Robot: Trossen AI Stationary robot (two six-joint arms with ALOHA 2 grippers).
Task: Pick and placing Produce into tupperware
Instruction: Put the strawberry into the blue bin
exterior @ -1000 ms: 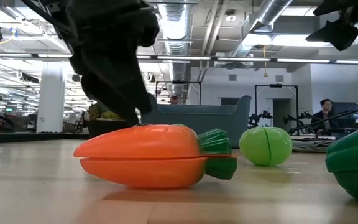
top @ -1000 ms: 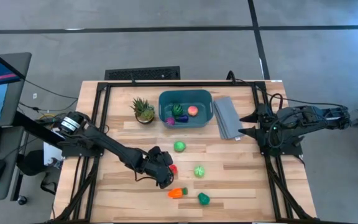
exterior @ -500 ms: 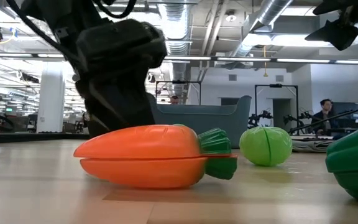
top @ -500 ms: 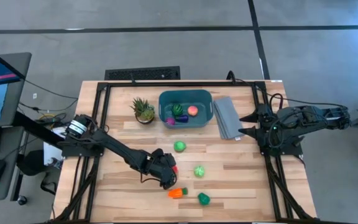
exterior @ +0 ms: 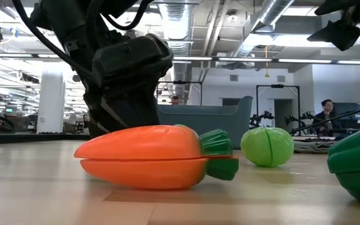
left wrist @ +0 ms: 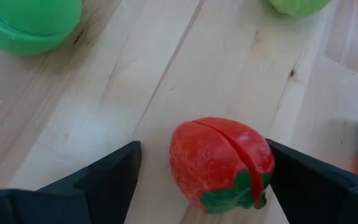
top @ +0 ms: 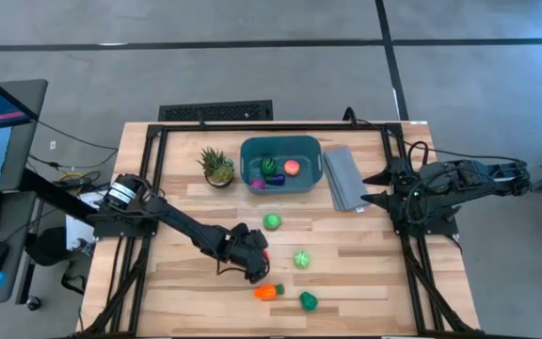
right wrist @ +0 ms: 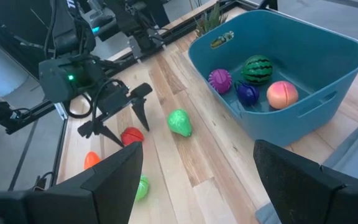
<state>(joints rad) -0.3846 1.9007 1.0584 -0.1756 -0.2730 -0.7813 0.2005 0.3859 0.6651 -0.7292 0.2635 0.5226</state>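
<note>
Your left arm has dropped lower since a second ago, its claw [left wrist: 197,180] now wide open astride the strawberry [left wrist: 221,163]. Tub [top: 281,165] sits far side, holding four pieces. Strawberry lies flat on the table [top: 365,254] between both fingers, long axis roughly along them; close here. Right claw [right wrist: 194,186] parked open by the table's right edge.

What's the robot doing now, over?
Left hand open, straddling the strawberry, not gripping. Right hand open, waiting by the tub. Nothing in the way.
</note>
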